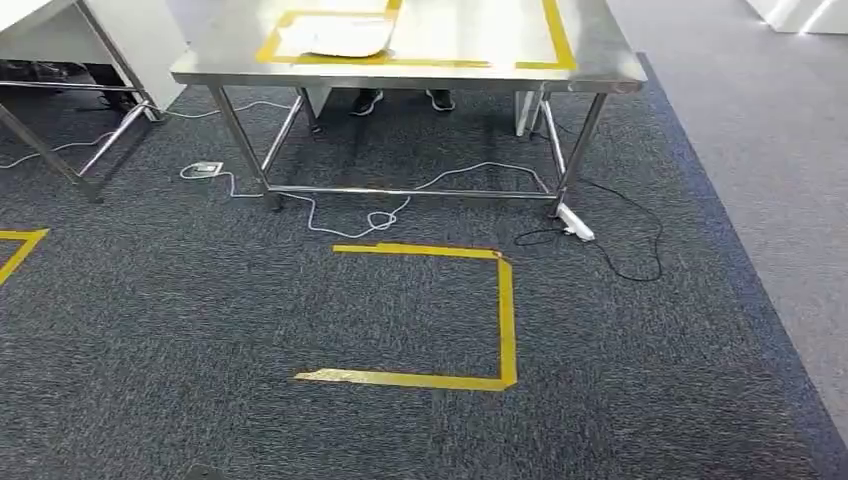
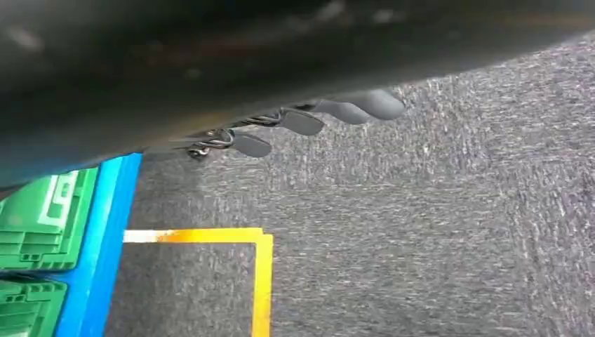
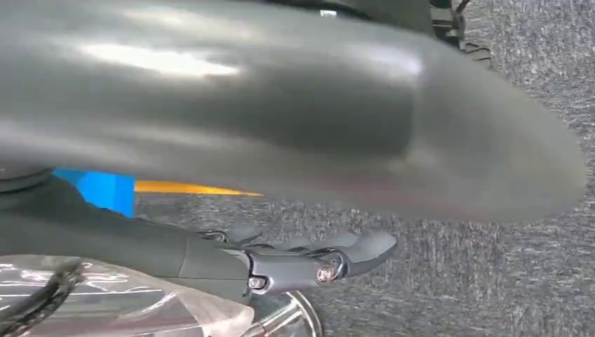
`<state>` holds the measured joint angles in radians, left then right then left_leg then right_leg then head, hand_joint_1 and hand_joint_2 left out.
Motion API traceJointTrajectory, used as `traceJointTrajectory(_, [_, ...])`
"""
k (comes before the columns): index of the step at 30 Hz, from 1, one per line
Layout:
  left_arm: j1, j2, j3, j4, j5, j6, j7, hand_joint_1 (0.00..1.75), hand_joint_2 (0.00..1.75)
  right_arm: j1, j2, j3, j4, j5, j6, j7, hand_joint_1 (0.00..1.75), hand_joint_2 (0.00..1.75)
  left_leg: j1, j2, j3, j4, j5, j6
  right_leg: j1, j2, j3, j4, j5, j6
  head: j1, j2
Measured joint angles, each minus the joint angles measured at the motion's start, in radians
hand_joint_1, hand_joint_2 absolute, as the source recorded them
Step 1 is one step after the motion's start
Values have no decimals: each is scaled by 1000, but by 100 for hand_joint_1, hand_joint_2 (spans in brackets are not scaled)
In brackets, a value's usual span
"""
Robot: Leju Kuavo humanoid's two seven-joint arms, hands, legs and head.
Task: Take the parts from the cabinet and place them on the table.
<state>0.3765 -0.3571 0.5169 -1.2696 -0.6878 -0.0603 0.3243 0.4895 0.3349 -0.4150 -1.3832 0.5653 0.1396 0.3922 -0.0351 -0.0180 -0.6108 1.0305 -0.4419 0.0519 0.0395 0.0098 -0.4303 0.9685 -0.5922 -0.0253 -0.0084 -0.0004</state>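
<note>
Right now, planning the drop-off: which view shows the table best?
The head view: the table stands ahead, with its taped top, front edge and legs plain to see. Both wrist views look down at the carpet instead.

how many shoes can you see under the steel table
2. One shoe sits left of the other shoe, both on the carpet behind the far edge of the table. The tabletop may hide more.

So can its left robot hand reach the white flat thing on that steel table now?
Probably not: the left robot hand hangs over grey carpet, and the steel table stands well ahead, beyond the yellow taped square.
</note>
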Motion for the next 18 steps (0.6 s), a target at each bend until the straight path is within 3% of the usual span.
traceJointTrajectory(18, [0,0,0,-3,-7,3,5,0,0,-13,0,-6,10,17,10,0,0,0,-2,0,0,0,-10,-1,-2,0,1,-1,-9,-2,0,0])
